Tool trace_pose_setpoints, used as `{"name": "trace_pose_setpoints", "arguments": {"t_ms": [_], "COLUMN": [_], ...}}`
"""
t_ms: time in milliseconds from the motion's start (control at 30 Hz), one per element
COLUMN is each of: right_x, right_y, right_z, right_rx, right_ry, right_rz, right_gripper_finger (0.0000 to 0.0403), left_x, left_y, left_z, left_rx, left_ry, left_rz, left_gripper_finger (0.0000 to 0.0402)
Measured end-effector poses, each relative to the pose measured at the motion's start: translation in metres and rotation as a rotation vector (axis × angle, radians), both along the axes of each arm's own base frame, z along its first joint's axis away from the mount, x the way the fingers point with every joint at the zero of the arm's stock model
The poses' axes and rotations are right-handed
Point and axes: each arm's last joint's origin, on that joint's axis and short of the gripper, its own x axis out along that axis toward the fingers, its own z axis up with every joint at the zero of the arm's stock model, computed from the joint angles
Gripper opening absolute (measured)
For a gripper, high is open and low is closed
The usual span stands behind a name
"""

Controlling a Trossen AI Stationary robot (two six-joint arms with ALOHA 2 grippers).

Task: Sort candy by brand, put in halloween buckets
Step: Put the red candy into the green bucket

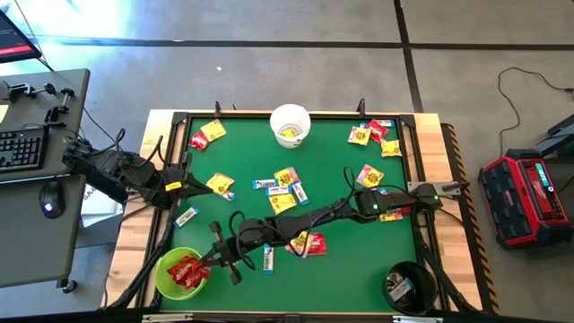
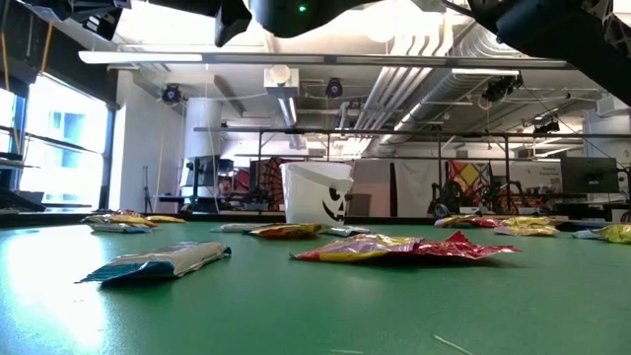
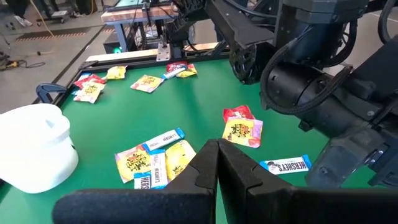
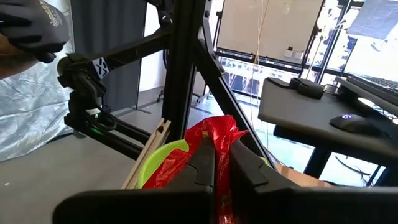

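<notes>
My right arm reaches across the green table to the lime green bucket (image 1: 182, 274) at the near left. There my right gripper (image 4: 214, 163) is shut on a red candy packet (image 4: 214, 134). More red packets (image 1: 186, 272) lie in that bucket. The white bucket (image 1: 290, 124) stands at the far edge and the black bucket (image 1: 410, 285) at the near right. Loose candy lies flat on the table: yellow packets (image 1: 282, 179), red ones (image 1: 377, 130) and white-and-blue bars (image 1: 267, 258). My left gripper (image 3: 217, 163) waits shut by the left edge, holding nothing. My right gripper pinches the red packet between its two fingers; the crumpled part (image 4: 217, 140) sticks out past the fingertips. The fingers come in about level from the table's right side. The packet is held over the green bucket's rim (image 4: 163, 155), off the table.
Candy is scattered across the middle and far part of the table, including a red-and-yellow pair (image 1: 308, 242) under my right arm. A desk with a keyboard (image 1: 22, 148) stands left of the table. A red box (image 1: 525, 197) sits on the floor to the right.
</notes>
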Motion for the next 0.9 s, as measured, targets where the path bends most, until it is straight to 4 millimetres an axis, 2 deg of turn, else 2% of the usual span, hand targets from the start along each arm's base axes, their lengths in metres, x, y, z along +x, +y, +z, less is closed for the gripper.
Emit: {"name": "trace_pose_setpoints", "arguments": {"t_ms": [233,433,900], "right_x": [0.001,0.004,0.003], "right_y": [-0.004,-0.012,-0.012], "right_z": [-0.004,-0.004,-0.005], "right_rx": [-0.01,0.063,0.031], "right_ry": [0.038,0.069,0.071], "right_rz": [-0.033,-0.028,-0.052], "right_gripper_finger": [0.0,0.0,0.0], "left_x": [0.0,0.0,0.0], "left_y": [0.0,0.0,0.0], "left_z": [0.0,0.0,0.0], "left_rx": [0.006,0.016,0.016], "left_ry": [0.0,-0.001,-0.001], "left_rz": [-0.002,-0.005,-0.005], "left_gripper_finger": [0.0,0.0,0.0]}}
